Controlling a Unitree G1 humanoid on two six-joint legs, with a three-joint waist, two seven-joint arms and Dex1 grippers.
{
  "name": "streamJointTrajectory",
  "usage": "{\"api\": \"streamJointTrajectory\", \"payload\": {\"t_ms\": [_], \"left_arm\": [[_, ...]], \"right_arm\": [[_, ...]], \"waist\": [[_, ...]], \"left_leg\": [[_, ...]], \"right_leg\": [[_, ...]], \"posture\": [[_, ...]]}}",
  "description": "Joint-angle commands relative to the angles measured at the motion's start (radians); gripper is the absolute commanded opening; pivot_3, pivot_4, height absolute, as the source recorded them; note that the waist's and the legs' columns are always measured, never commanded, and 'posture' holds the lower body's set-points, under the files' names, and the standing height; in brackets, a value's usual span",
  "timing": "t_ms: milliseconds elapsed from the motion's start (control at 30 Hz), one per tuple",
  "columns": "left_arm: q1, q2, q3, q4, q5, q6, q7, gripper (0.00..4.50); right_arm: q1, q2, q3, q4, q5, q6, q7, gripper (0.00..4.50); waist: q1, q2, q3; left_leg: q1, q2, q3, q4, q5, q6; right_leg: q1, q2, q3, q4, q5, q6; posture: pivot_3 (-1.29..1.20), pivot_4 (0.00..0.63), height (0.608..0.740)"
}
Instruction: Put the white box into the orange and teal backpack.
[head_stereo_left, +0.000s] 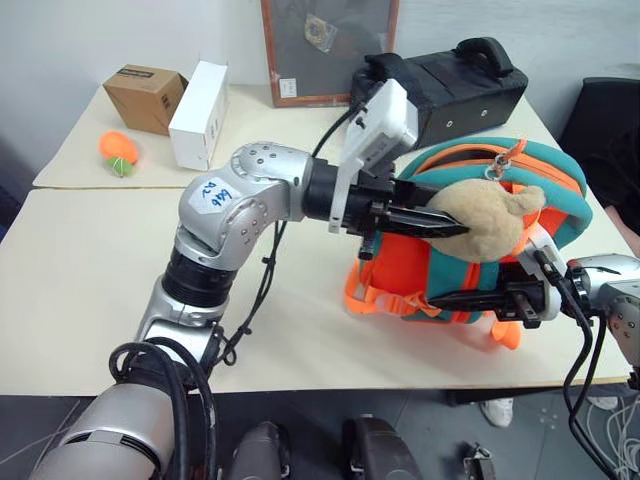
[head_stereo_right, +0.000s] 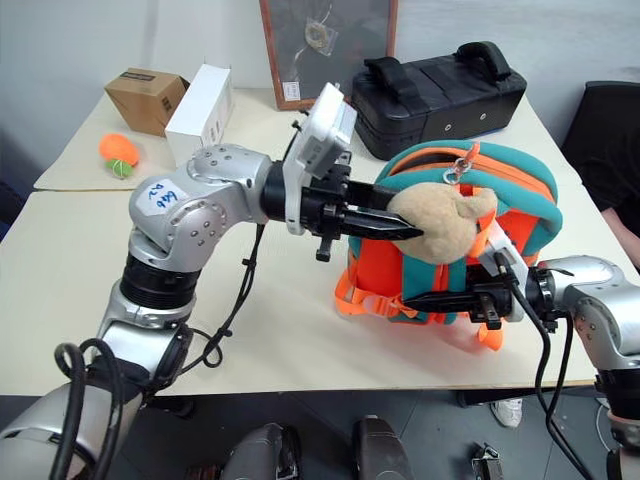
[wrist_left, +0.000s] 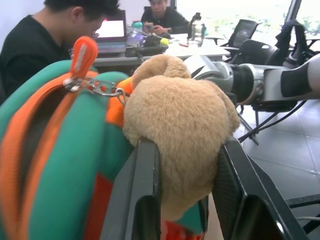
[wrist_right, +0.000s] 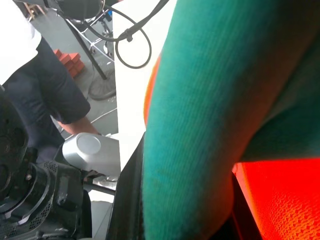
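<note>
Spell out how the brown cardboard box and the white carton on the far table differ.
The brown cardboard box is squat and lies low; the white carton next to it is taller and narrower, standing on edge. The brown one carries a dark label on top; the white one's faces look plain. Both are closed, sharp-edged cardboard boxes, side by side near the table's far left corner.

The left arm (head_stereo_left: 240, 205) is built of rounded silver shells dotted with small screws over black ribbed joints, and a white sticker with blue handwriting sits on one shell. Black cables loop alongside it. A white boxy housing (head_stereo_left: 378, 125) tops its wrist. The right arm (head_stereo_right: 590, 310) matches, silver with black cabling.
</note>
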Motion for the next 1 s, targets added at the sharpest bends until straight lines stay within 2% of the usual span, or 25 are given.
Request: {"api": "streamJointTrajectory", "payload": {"t_ms": [33,200,333,467,733,867,1000], "left_arm": [[-0.102,0.07,0.113,0.118,0.01,-0.036,-0.009,0.96],[-0.159,0.165,0.153,0.188,-0.005,-0.054,-0.094,0.96],[-0.133,0.252,0.147,0.18,-0.001,-0.051,-0.168,0.96],[-0.026,0.352,0.142,0.112,-0.017,-0.022,-0.24,0.96],[0.078,0.445,0.174,0.103,-0.007,-0.029,-0.248,0.96],[0.221,0.511,0.111,0.011,0.033,-0.067,-0.293,0.96],[0.33,0.499,0.033,-0.007,0.132,-0.172,-0.267,0.96]], "right_arm": [[0.012,0.007,-0.024,-0.035,0.018,0.007,-0.009,0.03],[0.05,0.022,-0.037,-0.051,0.027,0.006,-0.031,0.03],[0.07,0.033,-0.04,-0.067,0.031,0.002,-0.049,0.03],[0.075,0.04,-0.049,-0.065,0.03,-0.001,-0.07,0.03],[0.099,0.044,-0.06,-0.062,0.027,-0.007,-0.089,0.03],[0.107,0.047,-0.063,-0.062,0.027,-0.011,-0.095,0.03],[0.106,0.055,-0.067,-0.056,0.025,-0.014,-0.105,0.03]], "waist": [[0.001,0.0,0.0],[0.001,0.0,0.0],[0.0,0.0,0.0],[-0.005,0.001,0.0],[0.002,0.0,0.0],[-0.007,0.001,0.0],[-0.001,0.001,0.0]], "left_leg": [[0.0,0.0,0.0,0.0,0.0,0.0],[0.0,0.0,0.0,-0.002,-0.001,0.0],[-0.001,0.0,0.0,-0.001,-0.001,0.001],[0.0,0.0,0.001,-0.001,0.0,0.0],[-0.001,0.0,0.001,0.0,-0.001,0.001],[0.0,0.0,0.002,-0.002,-0.001,0.001],[0.0,0.0,0.002,-0.001,-0.001,0.001]], "right_leg": [[0.0,0.0,0.0,0.0,0.0,0.0],[0.0,-0.001,-0.001,-0.002,0.0,0.0],[-0.001,-0.001,-0.002,-0.002,0.0,0.0],[-0.001,-0.001,-0.001,-0.001,0.0,0.0],[-0.001,-0.001,-0.001,0.0,0.0,0.0],[-0.001,-0.001,0.0,0.0,0.0,0.0],[-0.001,0.0,0.0,0.0,0.0,0.0]], "posture": [[0.0,0.15,0.74],[0.0,0.15,0.74],[0.0,0.15,0.74],[0.0,0.15,0.74],[0.0,0.15,0.74],[0.0,0.15,0.74],[0.0,0.15,0.74]]}}
